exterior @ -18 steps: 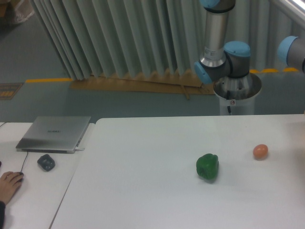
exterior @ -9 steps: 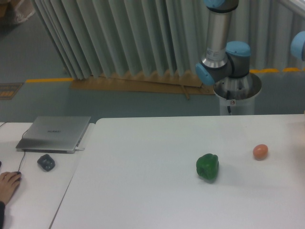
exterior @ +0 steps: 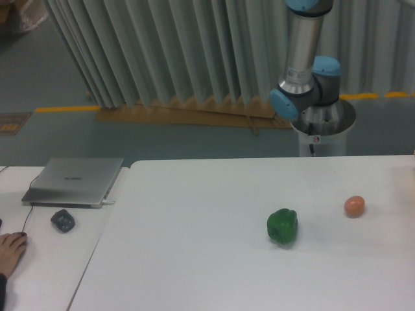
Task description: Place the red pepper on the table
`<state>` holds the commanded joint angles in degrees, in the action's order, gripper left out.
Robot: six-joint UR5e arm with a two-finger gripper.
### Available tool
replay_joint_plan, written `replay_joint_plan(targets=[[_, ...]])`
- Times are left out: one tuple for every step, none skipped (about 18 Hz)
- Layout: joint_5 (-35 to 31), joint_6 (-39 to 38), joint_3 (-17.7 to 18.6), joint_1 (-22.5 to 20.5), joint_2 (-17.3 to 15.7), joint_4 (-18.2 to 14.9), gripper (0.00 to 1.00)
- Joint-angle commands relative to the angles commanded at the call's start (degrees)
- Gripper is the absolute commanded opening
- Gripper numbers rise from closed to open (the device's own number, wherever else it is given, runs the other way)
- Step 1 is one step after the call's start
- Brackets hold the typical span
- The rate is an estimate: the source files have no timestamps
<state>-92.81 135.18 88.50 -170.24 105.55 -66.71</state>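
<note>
The red pepper is out of view. The white table (exterior: 194, 246) fills the lower right of the camera view. Only the arm's base and lower links (exterior: 305, 78) show behind the table's far edge; the gripper is outside the frame. A green bell pepper (exterior: 282, 227) rests on the table right of centre. An orange-pink egg-like ball (exterior: 354, 206) lies to its right.
A narrower white desk (exterior: 45, 259) at the left carries a silver laptop (exterior: 74, 181) and a dark mouse (exterior: 63, 220). A person's hand (exterior: 10, 249) rests at its lower left edge. Pleated grey curtains (exterior: 162, 45) hang behind.
The arm's upper links have swung to the right; the blue joint at the right edge has left the frame. The hand at the left has pulled back slightly.
</note>
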Motion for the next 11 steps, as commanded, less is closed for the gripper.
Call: replay_joint_plan(targets=[[-0.1, -1.2, 0.1, 0.1, 0.0, 0.0, 1.00], [0.2, -4.5, 0.2, 0.2, -0.1, 0.0, 1.00], [0.5, -10.5, 0.4, 0.2, -0.3, -0.1, 1.00], [1.7, -16.6, 0.6, 0.3, -0.4, -0.1, 1.00], [3.6, -21.4, 1.0, 0.1, -0.4, 0.1, 1.00], [6.7, -27.5, 1.1, -0.1, -0.4, 0.7, 1.00], [7.8, -33.2, 1.1, 0.0, -0.1, 1.9, 1.00], [7.9, -37.1, 1.1, 0.0, 0.1, 2.6, 1.00], [7.9, -40.7, 1.1, -0.3, 0.4, 3.1, 1.00], [8.2, -43.0, 1.1, -1.5, 0.4, 3.3, 1.00], [9.1, -45.0, 1.2, -2.7, 0.5, 3.3, 1.00]])
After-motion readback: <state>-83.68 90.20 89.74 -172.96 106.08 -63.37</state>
